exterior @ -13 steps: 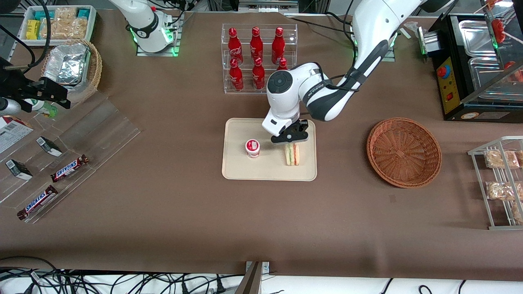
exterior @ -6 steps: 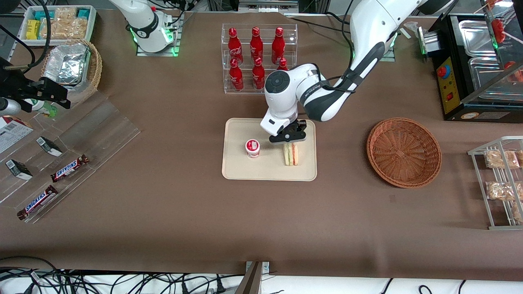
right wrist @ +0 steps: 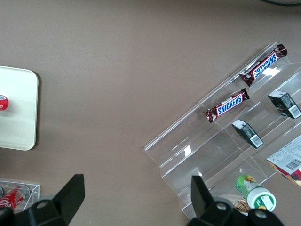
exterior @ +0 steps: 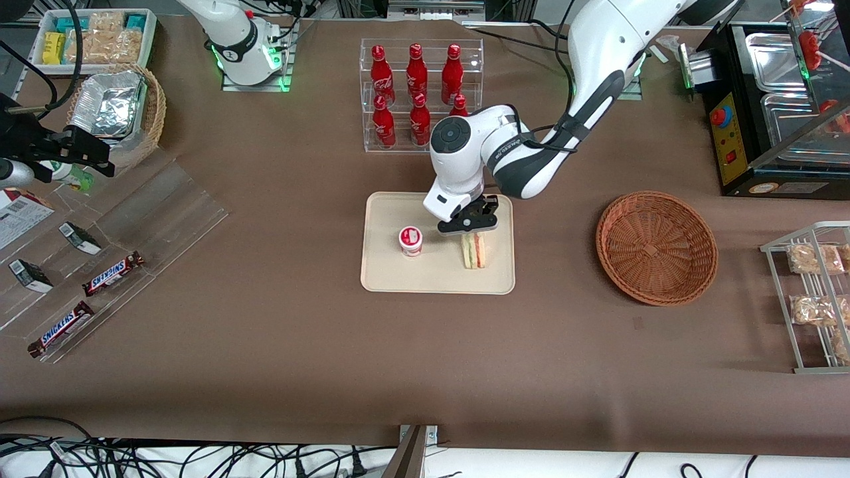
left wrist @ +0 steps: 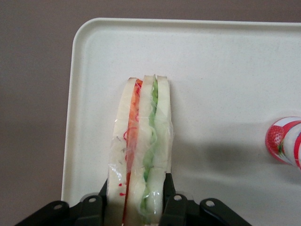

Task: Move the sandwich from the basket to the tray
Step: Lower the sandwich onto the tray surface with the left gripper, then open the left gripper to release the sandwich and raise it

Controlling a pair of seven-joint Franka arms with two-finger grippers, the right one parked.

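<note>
The gripper point(exterior: 469, 229) hung low over the tray point(exterior: 385, 275), its fingers point(left wrist: 170, 207) pressed against both bread faces of the sandwich point(exterior: 473, 251), which stood on edge near the tray's rim toward the working arm's end. The basket point(exterior: 656, 247) lay empty, well apart. This looked like the release step: next the fingers should part and lift straight up without tipping the wedge. A small cup point(exterior: 411, 240) stood nearby. Whether the sandwich rested fully on the tray was hard to tell; its held end was hidden.
</note>
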